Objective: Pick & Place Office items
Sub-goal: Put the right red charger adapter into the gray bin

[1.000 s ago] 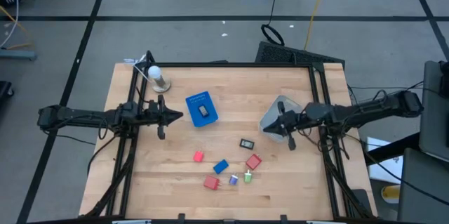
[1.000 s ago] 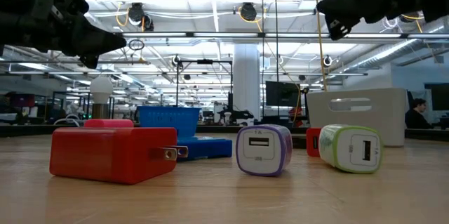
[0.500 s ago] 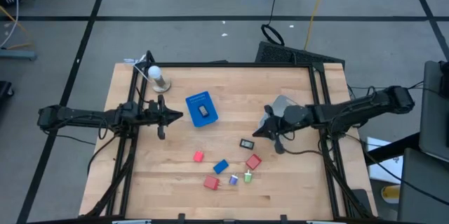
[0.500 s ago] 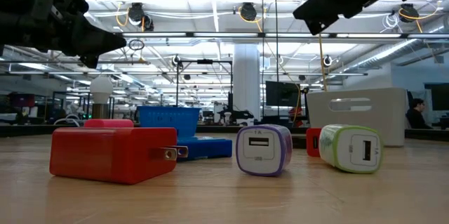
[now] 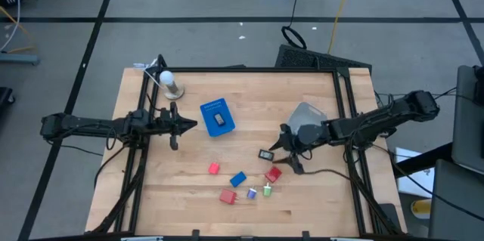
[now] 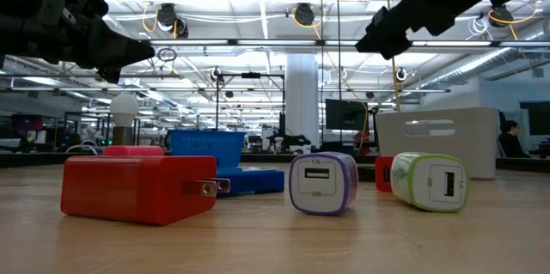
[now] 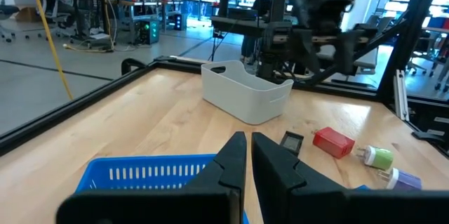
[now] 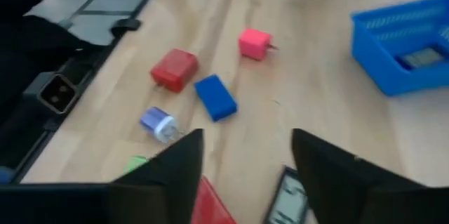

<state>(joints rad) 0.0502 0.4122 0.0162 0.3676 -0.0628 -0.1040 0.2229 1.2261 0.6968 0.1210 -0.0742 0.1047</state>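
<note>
1. Blue tray (image 5: 217, 116) sits mid-table; office items (image 5: 243, 182) cluster near the table's front edge.
2. Right gripper (image 5: 286, 152), fingers spread, hovers seemingly above the black piece (image 5: 265, 154).
3. Left gripper (image 5: 181, 125) is clenched empty beside the tray.

A: What do your two arms look like from above?
B: You see slim, matte black segmented links, with thin black cables trailing along each one.

A: And the fingers?
B: Your left gripper (image 7: 247, 155) ends in dark, tapered wedges; your right gripper (image 8: 245, 164) in broad black blades.
</note>
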